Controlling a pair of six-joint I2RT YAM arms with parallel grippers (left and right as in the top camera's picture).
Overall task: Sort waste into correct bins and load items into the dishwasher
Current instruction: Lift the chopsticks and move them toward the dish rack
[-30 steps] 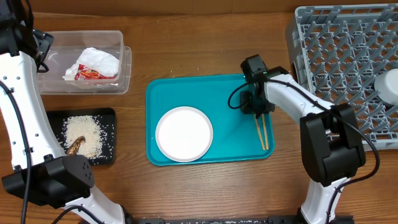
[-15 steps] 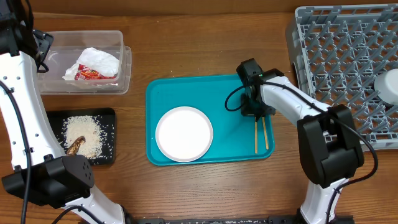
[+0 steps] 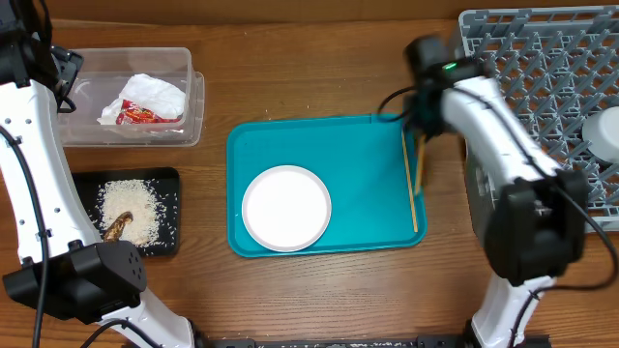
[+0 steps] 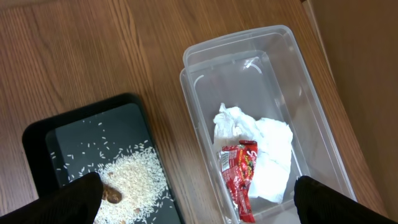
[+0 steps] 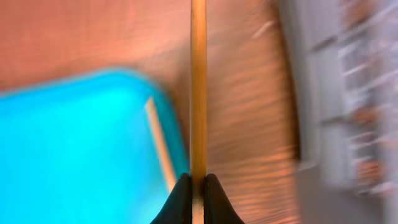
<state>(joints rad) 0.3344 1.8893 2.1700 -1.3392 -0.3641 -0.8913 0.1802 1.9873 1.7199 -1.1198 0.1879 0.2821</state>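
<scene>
My right gripper [image 5: 198,198] is shut on one wooden chopstick [image 5: 198,87], held above the teal tray's back right corner beside the grey dishwasher rack [image 3: 542,87]. In the overhead view the right gripper [image 3: 423,133] is blurred. The other chopstick [image 3: 410,184] lies along the tray's right edge. A round white plate [image 3: 286,208] sits on the tray. My left gripper [image 4: 199,202] hangs open above the clear tub [image 4: 199,56], which holds the napkin [image 4: 264,146] and red wrapper [image 4: 239,177]. Rice [image 4: 134,174] and a brown scrap [image 4: 112,194] lie in the black tray [image 4: 37,134].
The teal tray [image 3: 329,145] sits mid-table. A white dish [image 3: 604,130] rests at the rack's right edge. The clear tub [image 3: 193,97] and black tray [image 3: 169,179] stand at the left. Both arm bases rise from the table's front edge.
My right gripper has shut on one chopstick and carried it up and back toward the tray's far right corner. The other chopstick now lies along the tray's right edge. The left arm has not moved.
</scene>
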